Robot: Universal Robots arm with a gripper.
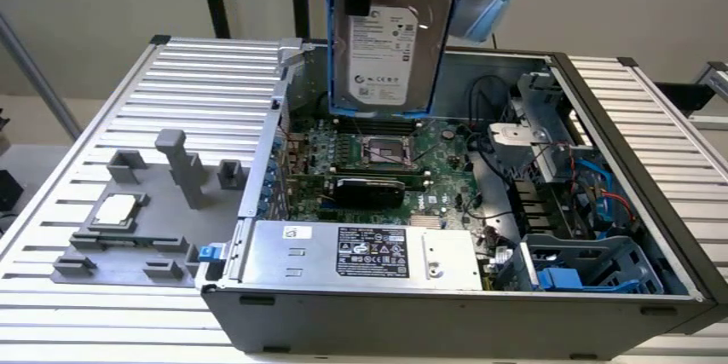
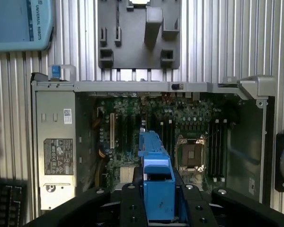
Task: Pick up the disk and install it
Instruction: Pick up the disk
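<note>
**Disk held upright over the open case**

The pincer [image 2: 158, 191] is clamped on the disk [image 2: 155, 156], with a black finger on either side of its blue carrier. In the exterior view the disk [image 1: 393, 40] hangs upright with its white label facing the camera. It is above the open computer case [image 1: 455, 317], over the far part of the motherboard [image 1: 376, 155]. A grey power-supply box [image 1: 364, 253] lies along the case's near wall. A drive cage [image 1: 580, 270] sits at the exterior view's right. On the ribbed bench [image 1: 193, 74], at the exterior view's left, a grey fixture plate [image 1: 136, 245] carries a small silver chip [image 1: 118, 210].
</note>
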